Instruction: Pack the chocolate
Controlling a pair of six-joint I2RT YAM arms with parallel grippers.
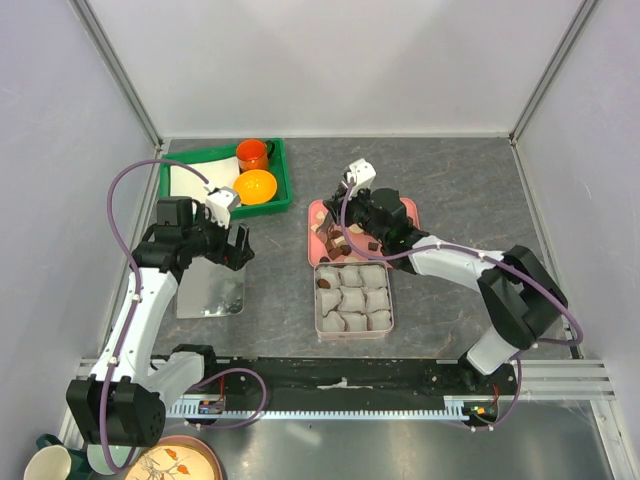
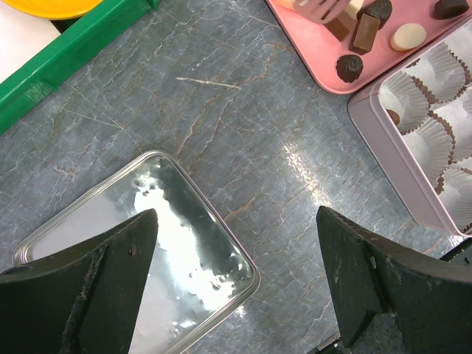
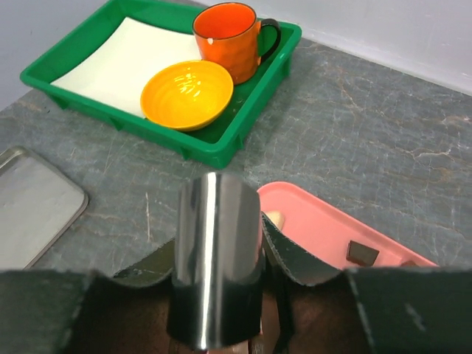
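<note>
Several small chocolate pieces, dark brown and pale, lie on a pink tray. Just in front of it stands the square tin with its paper cups; one dark piece sits in the tin's far left cup. My right gripper hovers over the tray's left part, shut on shiny metal tongs, whose pale tips reach down among the pieces. My left gripper hangs open and empty over the corner of the tin lid.
The silver lid lies flat to the left of the tin. A green tray at the back left holds an orange mug, an orange bowl and a white sheet. Grey walls close in the table.
</note>
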